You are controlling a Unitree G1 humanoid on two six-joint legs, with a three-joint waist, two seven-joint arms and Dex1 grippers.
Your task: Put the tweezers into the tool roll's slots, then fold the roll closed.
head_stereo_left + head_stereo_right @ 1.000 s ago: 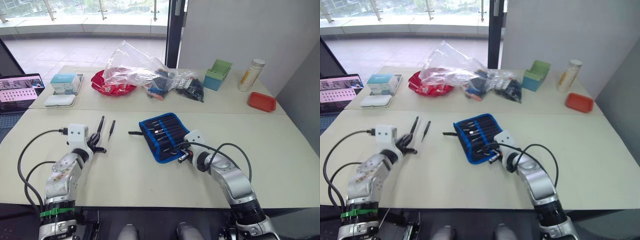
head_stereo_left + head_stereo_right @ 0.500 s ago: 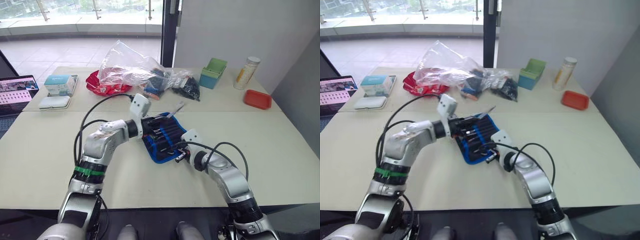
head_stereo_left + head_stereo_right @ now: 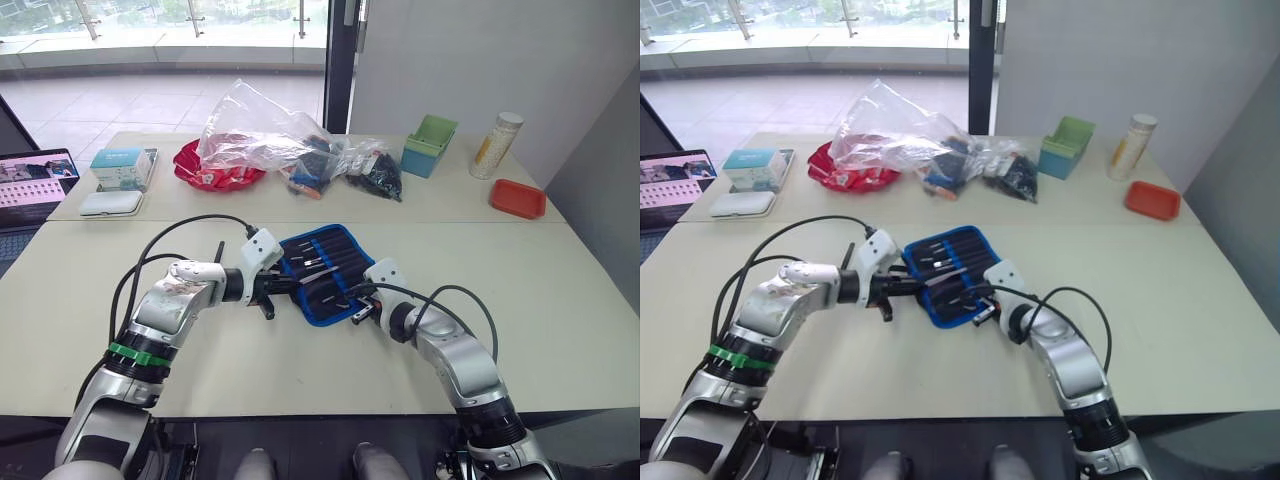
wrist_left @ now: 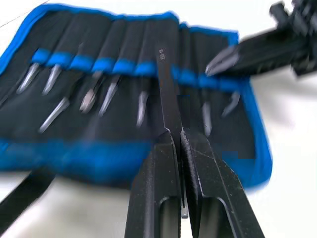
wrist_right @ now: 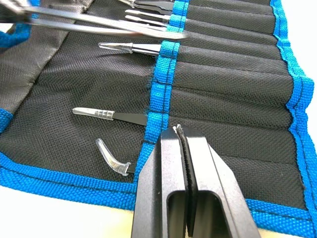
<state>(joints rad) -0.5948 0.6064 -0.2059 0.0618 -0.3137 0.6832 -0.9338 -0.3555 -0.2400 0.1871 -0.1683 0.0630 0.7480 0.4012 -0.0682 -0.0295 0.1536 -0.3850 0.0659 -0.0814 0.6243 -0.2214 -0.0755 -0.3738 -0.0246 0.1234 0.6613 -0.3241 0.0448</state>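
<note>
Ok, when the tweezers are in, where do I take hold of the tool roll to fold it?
Probably the blue-edged end beside the right gripper, coming in low from the robot's right. The tool roll lies flat and open, its slots run parallel to that end, and the strap sits at the opposite end.

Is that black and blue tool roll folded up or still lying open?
Open: the tool roll lies spread flat on the table, its pockets showing.
</note>
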